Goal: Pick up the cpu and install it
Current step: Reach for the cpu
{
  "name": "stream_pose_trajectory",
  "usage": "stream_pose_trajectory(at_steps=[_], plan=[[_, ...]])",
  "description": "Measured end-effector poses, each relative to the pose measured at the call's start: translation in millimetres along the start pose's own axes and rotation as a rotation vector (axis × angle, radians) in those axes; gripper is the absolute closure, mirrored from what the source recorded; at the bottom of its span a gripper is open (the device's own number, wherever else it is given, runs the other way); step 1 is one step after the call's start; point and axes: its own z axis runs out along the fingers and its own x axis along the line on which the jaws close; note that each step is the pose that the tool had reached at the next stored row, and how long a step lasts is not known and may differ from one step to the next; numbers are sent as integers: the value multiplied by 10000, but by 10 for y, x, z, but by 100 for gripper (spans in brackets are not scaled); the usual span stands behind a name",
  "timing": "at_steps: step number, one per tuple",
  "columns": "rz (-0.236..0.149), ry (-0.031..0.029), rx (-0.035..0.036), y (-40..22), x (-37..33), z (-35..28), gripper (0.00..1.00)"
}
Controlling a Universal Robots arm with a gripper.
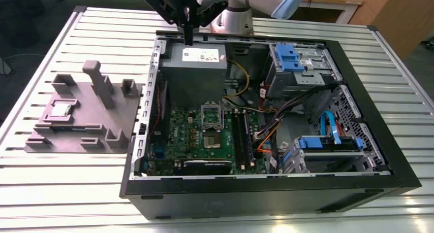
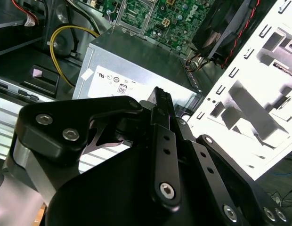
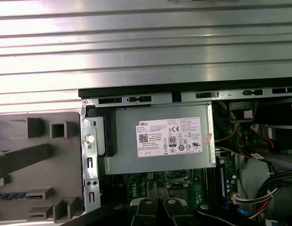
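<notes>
The cpu (image 1: 61, 109), a small silvery square with a pale rim, lies in a recess of the grey moulded plate (image 1: 88, 134) at the exterior view's left, beside the open computer case (image 1: 271, 185). My gripper (image 1: 188, 38) hangs at the case's far edge above the grey power supply box (image 1: 193, 65), well away from the cpu. Its fingers (image 2: 160, 101) are pressed together with nothing between them. The silver-framed socket (image 1: 211, 114) sits on the green motherboard (image 1: 183, 134) just in front of the power supply. In the first wrist view the fingertips (image 3: 151, 190) point down over the board below the labelled box (image 3: 160, 141).
The case holds blue drive brackets (image 1: 288, 58), cable bundles (image 1: 271, 124) and a yellow cable (image 2: 59, 44). Tall posts (image 1: 98, 83) rise from the grey plate. Everything rests on a slatted metal table (image 1: 68, 192). The arm's base (image 1: 234, 17) stands behind the case.
</notes>
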Motion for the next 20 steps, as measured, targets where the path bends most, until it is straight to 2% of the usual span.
stream_pose_trajectory(at_steps=[8, 20], plan=[[1, 2, 0, 0, 5, 3, 90], [1, 8, 1, -4, 54, 6, 90]])
